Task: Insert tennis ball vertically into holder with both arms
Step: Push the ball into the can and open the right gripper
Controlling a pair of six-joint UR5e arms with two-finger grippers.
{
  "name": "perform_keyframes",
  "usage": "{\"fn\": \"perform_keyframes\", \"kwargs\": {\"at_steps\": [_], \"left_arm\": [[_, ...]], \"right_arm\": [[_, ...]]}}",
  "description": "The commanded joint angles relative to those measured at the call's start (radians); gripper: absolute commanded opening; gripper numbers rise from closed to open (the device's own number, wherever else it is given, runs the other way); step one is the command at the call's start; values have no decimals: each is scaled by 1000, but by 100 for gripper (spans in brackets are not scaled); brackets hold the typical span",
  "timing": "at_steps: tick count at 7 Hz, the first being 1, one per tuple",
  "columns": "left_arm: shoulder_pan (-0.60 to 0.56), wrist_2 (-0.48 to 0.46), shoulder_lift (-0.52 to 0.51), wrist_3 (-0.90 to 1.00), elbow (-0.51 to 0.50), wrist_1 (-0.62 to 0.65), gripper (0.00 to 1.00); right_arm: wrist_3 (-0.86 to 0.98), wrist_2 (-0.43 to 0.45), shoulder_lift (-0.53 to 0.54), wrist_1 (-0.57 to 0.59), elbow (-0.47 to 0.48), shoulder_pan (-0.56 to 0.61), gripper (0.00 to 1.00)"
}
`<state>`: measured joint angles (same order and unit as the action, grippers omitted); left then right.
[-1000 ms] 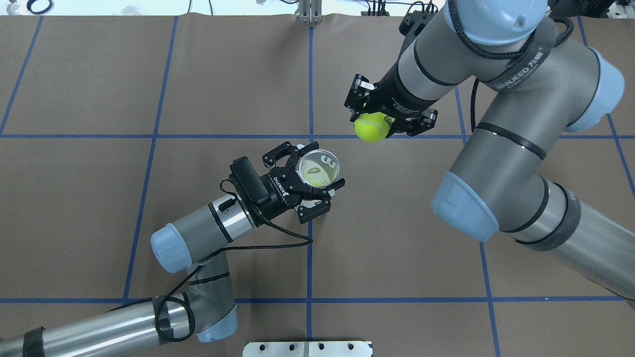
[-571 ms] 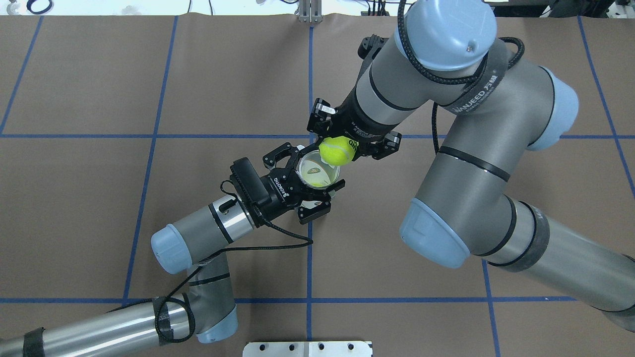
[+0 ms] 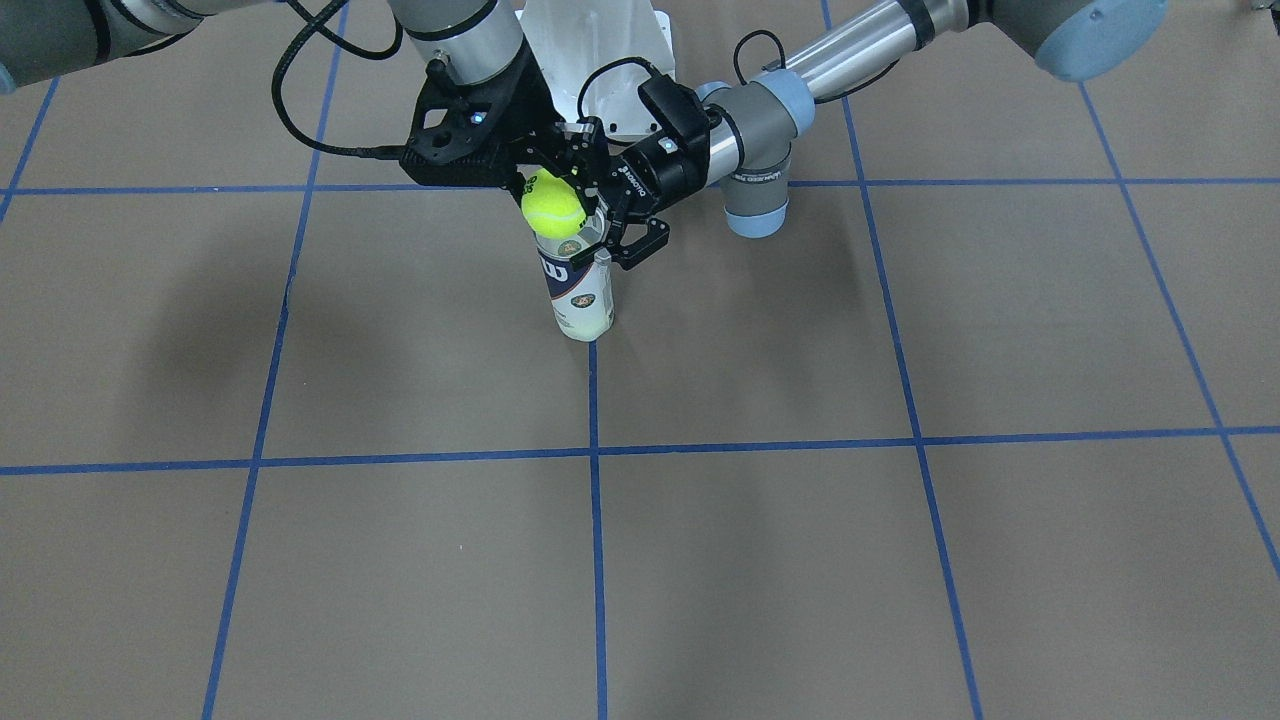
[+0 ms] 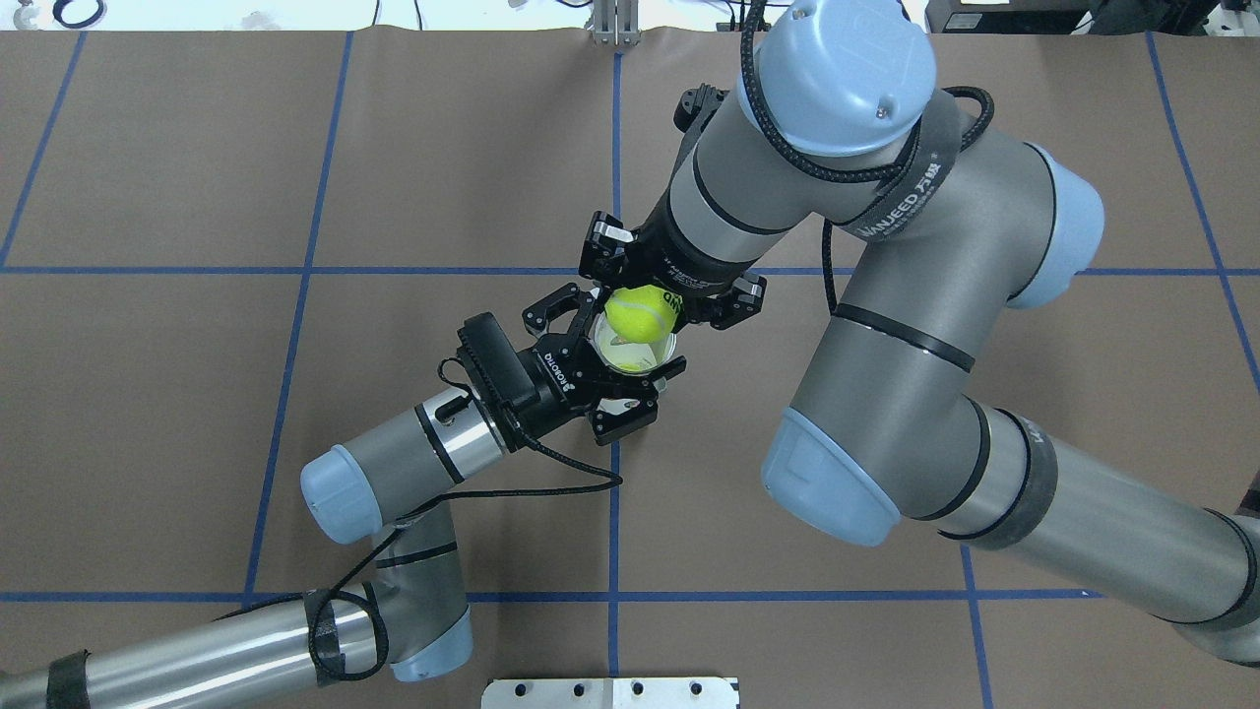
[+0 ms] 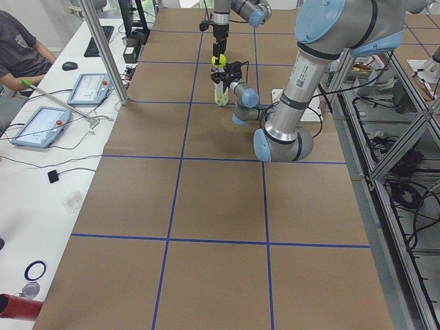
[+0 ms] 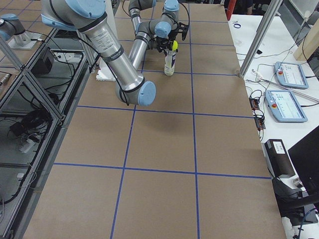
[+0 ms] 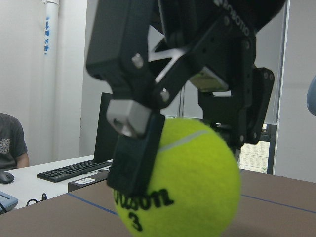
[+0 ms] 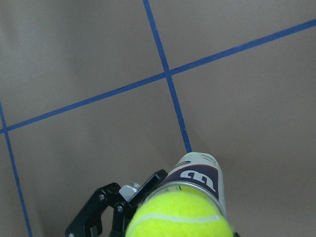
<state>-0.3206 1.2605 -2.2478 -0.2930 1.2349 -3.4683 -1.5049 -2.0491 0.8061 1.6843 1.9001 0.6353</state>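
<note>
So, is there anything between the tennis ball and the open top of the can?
Nothing: the tennis ball in the right end effector sits just above the can, seen from the front.

Tight squeeze at the can's mouth!
The ball [image 4: 638,314] and right gripper [image 4: 672,288] cover the can [image 3: 578,290]; the left gripper [image 4: 622,374] blocks its near side.

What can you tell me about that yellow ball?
The tennis ball is bright yellow and fuzzy, with a white seam and black print reading "Wilson 3". The right gripper pinches it from above with two black fingers. It hangs just over the open top of the upright clear can, not yet inside.
</note>
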Motion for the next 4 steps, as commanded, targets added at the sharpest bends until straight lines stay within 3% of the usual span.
{"fn": "perform_keyframes", "kwargs": {"at_steps": [1, 4], "left_arm": [[0, 0, 0, 0, 2, 0, 96], [-5, 0, 0, -5, 15, -6, 98]], "right_arm": [[0, 3, -1, 0, -3, 0, 100], [0, -5, 1, 1, 11, 3, 100]]}}
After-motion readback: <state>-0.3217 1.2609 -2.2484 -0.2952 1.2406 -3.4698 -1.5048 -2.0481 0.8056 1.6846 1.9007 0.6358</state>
